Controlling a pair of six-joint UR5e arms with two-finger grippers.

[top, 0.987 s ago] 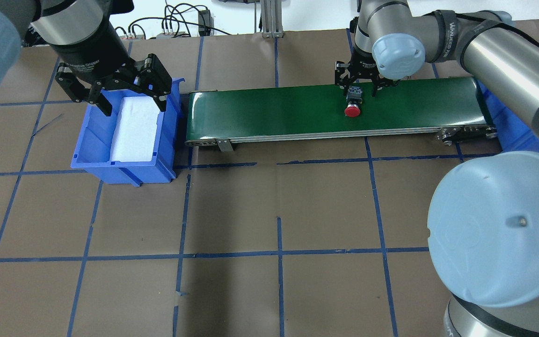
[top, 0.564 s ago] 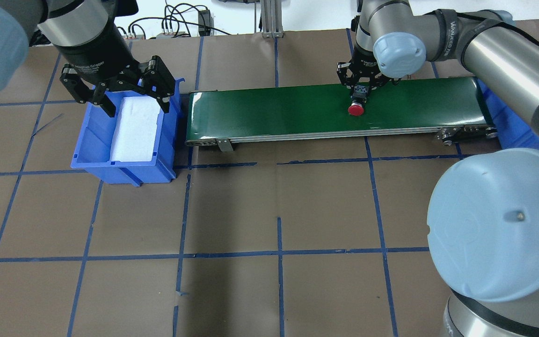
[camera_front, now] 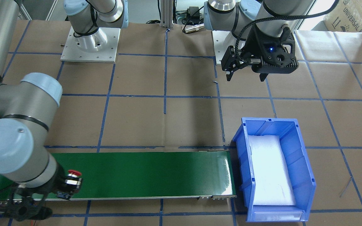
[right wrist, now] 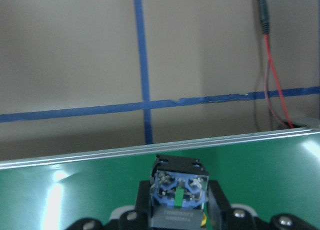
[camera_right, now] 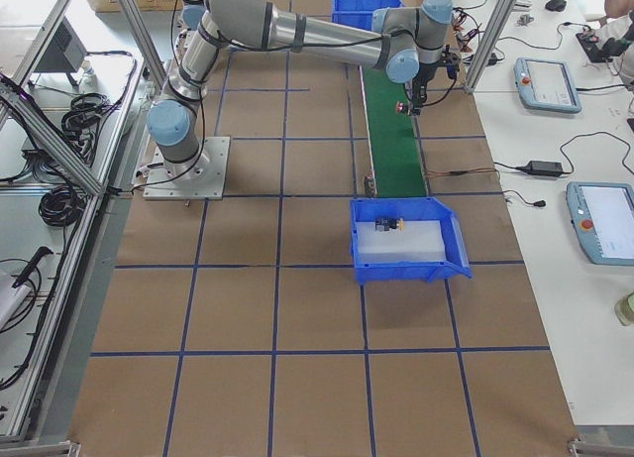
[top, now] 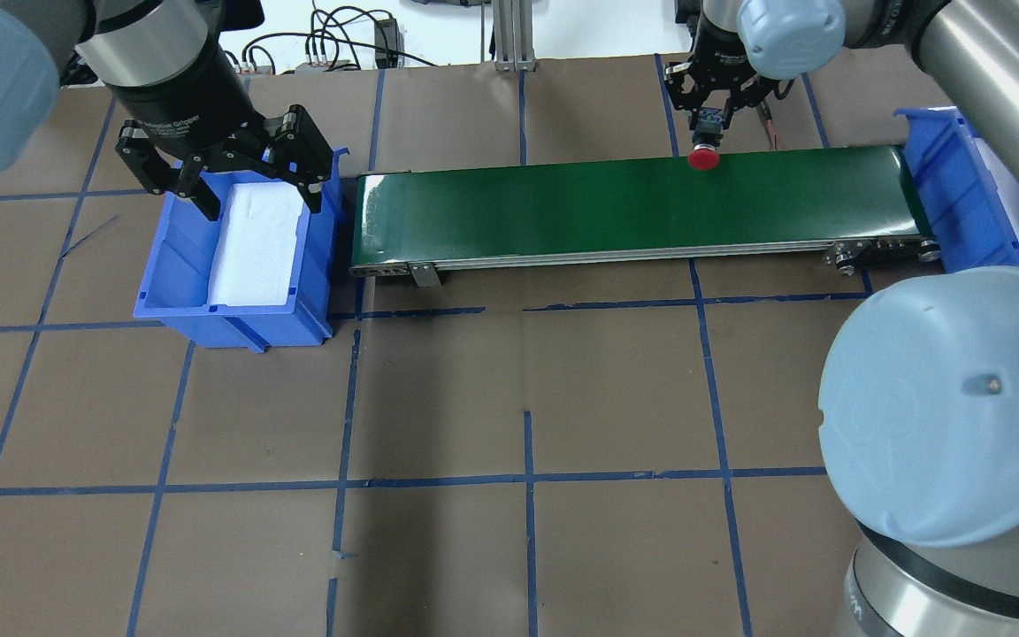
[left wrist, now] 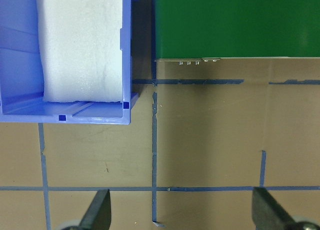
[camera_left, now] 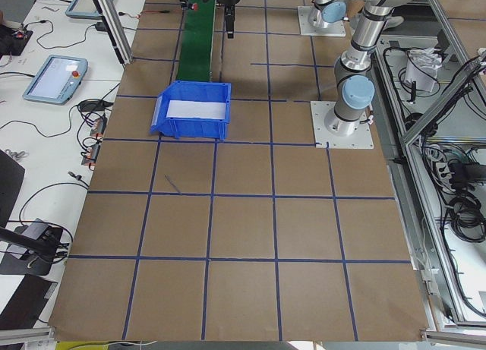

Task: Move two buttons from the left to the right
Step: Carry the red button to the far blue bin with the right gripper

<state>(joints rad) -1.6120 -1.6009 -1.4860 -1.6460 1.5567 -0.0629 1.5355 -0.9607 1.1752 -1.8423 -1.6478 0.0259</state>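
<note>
One red button is clamped in the right gripper's jaws; the left gripper's stand wide apart.

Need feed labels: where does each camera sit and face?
Front-facing: across the table, facing the robot; bases, left gripper.
Overhead: behind its shoulders, looking down; both arms.
Exterior left: table's left end; left arm near.
Exterior right: right end; right arm near.
Left wrist: down at blue bin; fingertips.
Right wrist: past the held red button.
Front-facing and overhead share the belt.
</note>
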